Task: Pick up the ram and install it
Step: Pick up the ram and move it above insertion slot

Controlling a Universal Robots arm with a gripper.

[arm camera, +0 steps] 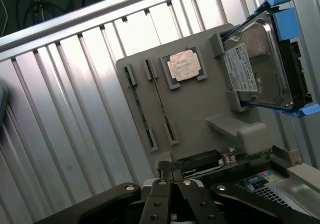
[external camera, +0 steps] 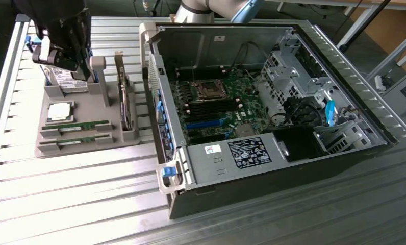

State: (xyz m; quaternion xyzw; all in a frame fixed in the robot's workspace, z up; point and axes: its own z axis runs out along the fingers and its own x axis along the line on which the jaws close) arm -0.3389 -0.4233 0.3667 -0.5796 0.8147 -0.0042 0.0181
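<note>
Black pincer [arm camera: 172,173], fingers pressed together on nothing, hangs over the far end of the grey holder [external camera: 87,108], near the hard drive [arm camera: 255,64]. Two green ram sticks [external camera: 77,125] lie in the holder's slots, apart from the pincer, just beside the square chip [external camera: 58,111]; the open computer case [external camera: 257,199] stands on the exterior view's right.

Workshop: slatted metal bench [external camera: 67,194], opened PC [external camera: 210,43]

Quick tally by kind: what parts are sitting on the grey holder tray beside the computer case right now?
Ram sticks: 2
Processor chip: 1
Hard drive: 1
Expansion card: 1
Total: 5
</note>
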